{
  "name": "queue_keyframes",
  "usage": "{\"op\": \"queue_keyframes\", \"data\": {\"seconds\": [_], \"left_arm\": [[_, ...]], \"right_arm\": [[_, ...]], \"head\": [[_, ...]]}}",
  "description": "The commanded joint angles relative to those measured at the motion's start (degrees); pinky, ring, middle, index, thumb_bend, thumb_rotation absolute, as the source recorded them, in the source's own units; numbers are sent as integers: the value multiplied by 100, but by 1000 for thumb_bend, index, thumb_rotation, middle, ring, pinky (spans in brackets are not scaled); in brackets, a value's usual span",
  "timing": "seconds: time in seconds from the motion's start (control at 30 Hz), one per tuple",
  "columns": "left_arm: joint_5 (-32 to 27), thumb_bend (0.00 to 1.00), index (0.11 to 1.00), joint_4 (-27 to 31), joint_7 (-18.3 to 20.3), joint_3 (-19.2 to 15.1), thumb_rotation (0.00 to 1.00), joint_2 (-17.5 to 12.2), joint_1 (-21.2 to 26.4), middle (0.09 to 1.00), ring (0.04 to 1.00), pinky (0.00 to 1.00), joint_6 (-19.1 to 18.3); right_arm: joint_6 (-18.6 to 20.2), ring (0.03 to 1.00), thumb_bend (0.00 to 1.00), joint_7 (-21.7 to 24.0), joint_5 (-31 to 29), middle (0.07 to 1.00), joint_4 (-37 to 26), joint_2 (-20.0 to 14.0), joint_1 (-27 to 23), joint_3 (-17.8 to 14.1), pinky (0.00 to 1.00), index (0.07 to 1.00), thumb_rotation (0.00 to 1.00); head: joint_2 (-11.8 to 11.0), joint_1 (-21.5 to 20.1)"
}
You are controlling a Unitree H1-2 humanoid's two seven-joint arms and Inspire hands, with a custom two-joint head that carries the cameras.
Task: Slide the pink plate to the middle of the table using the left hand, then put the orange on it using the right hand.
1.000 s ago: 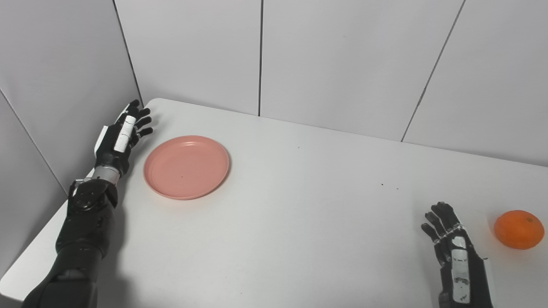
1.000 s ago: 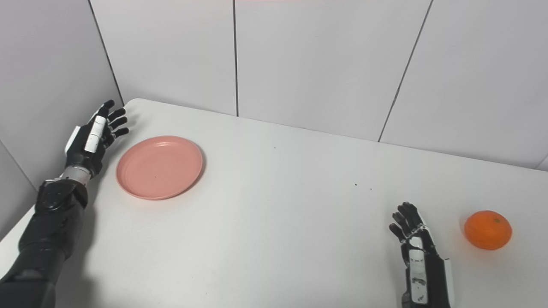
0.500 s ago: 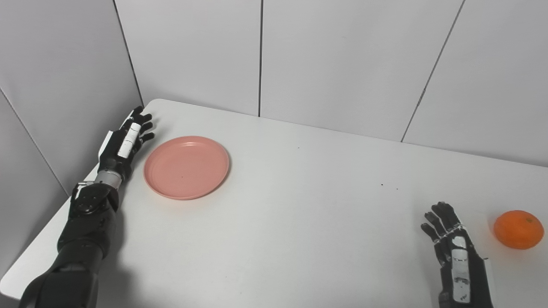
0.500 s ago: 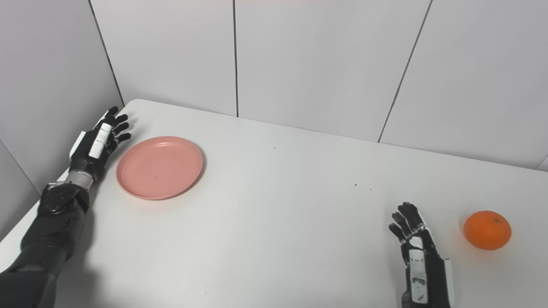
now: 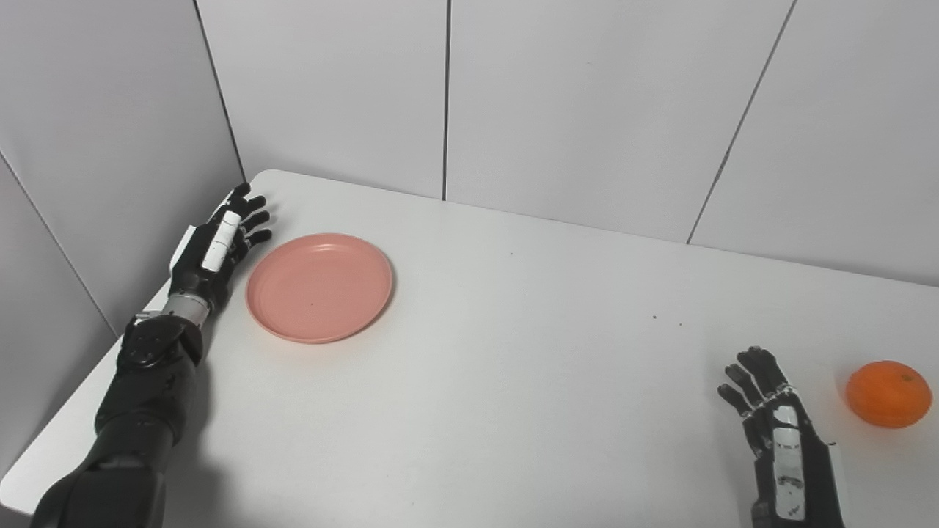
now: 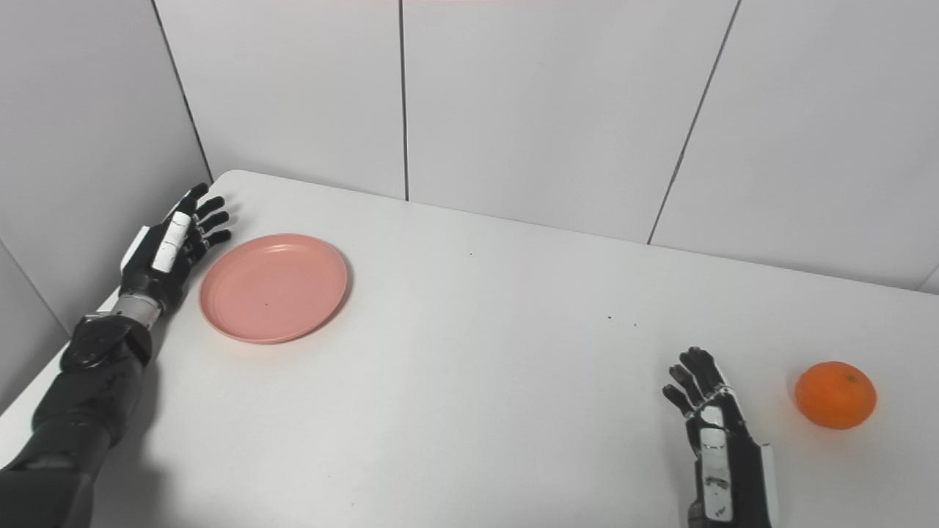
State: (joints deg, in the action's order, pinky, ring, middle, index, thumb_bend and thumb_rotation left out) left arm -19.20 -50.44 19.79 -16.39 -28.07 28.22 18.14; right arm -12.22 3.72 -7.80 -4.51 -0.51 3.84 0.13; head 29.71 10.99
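1. Plate is sitting at the table's left side, far from the middle, so the first step, the slide, is not yet done.
2. Left hand is hovering just beside the plate's left rim, fingers spread and holding nothing; I cannot tell whether it is touching the rim.
3. Next move, as I judge it, is calling for the left hand to press against that rim and push the plate rightward toward the centre.
4. Right hand is waiting near the bottom edge, fingers apart and empty, with the orange lying close on its right.
5. Compared with a second ago, the left hand is sitting lower and closer to the plate; plate and orange are lying where they were.
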Motion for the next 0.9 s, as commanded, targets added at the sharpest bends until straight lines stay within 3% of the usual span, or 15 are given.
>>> {"op": "queue_keyframes", "data": {"seconds": [0.0,0.2,0.6,0.87], "left_arm": [[-28,951,925,270,160,100,798,89,-15,901,897,813,-200],[-85,946,929,798,203,146,797,209,-205,854,867,788,-534],[-190,946,950,1594,103,188,845,360,-367,863,880,753,-1285],[-107,948,966,1998,-162,175,854,621,-488,889,874,745,-1468]], "right_arm": [[16,859,766,10,-25,869,392,82,295,23,833,843,878],[3,858,760,21,-27,868,386,94,291,25,827,841,883],[42,856,762,18,-41,869,370,102,266,18,834,843,872],[80,852,762,-9,2,868,321,119,279,29,826,843,874]], "head": [[4,-10],[9,-32],[17,-43],[47,-81]]}}
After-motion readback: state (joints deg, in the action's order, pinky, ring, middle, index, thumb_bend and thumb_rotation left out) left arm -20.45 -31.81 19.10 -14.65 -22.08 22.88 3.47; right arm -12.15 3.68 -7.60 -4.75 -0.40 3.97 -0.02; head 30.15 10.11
